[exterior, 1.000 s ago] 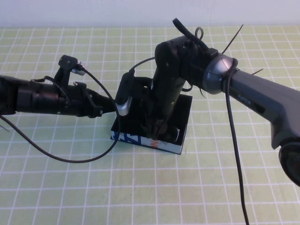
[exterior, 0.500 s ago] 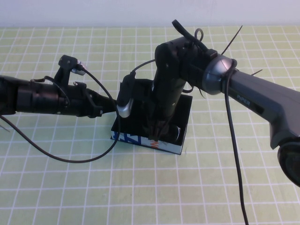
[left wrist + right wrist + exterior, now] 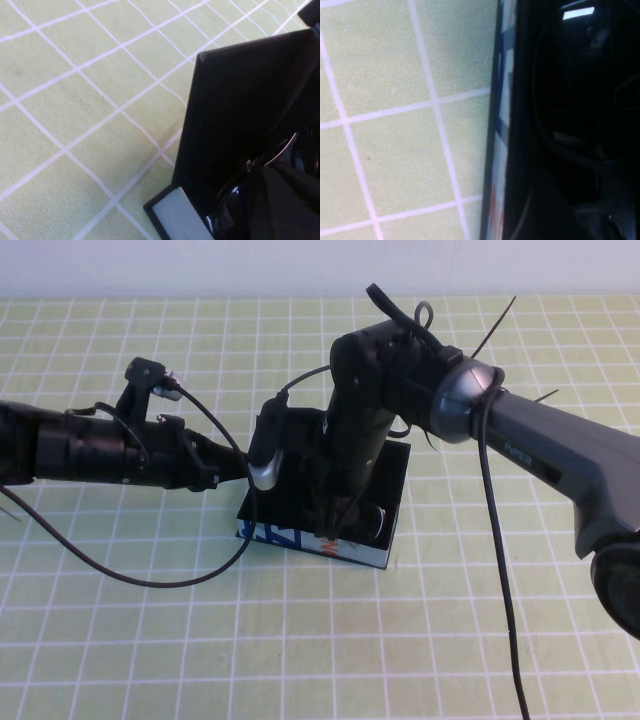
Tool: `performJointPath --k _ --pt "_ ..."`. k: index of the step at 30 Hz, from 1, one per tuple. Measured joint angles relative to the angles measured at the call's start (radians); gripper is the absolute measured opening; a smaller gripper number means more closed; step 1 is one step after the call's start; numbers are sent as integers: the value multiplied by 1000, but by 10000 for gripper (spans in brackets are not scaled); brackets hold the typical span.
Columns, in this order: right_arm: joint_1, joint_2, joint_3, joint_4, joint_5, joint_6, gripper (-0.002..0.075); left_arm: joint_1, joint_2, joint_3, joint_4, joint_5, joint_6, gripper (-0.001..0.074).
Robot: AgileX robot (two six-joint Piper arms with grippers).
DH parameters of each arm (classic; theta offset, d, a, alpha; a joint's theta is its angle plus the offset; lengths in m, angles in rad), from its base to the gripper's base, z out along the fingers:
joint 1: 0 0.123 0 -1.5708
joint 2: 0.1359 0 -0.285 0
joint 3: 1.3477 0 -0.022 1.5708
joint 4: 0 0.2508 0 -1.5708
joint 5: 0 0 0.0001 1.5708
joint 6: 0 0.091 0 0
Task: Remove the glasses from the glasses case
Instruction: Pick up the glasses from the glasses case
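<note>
The glasses case (image 3: 300, 537) lies open at the table's centre, its light blue printed side towards me. The black glasses (image 3: 372, 522) lie inside at the near right end; they also show in the left wrist view (image 3: 287, 155) and the right wrist view (image 3: 570, 145). My right gripper (image 3: 335, 523) reaches straight down into the case, right at the glasses. My left gripper (image 3: 263, 452) is at the case's left end, against its black wall (image 3: 225, 115).
The table is a green mat with a white grid (image 3: 150, 620). Black cables (image 3: 150, 575) loop from the left arm onto the mat in front of the case. A cable hangs from the right arm (image 3: 505, 580) at the right.
The right wrist has shifted very slightly over the case. The case, the glasses and the left arm have not visibly moved.
</note>
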Motion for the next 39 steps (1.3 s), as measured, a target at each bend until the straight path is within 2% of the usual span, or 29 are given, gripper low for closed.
performJointPath --k 3,10,19,39 --pt "0 0 0 0 0 -2 299 0 -1 0 0 0 0 -4" --pt "0 0 0 2 2 -2 141 0 -1 0 0 6 0 -4" --pt "0 0 -8 21 25 -2 32 0 -1 0 0 8 0 -4" --pt "0 -60 -91 24 94 82 17 0 -30 -31 27 71 -46 -4"
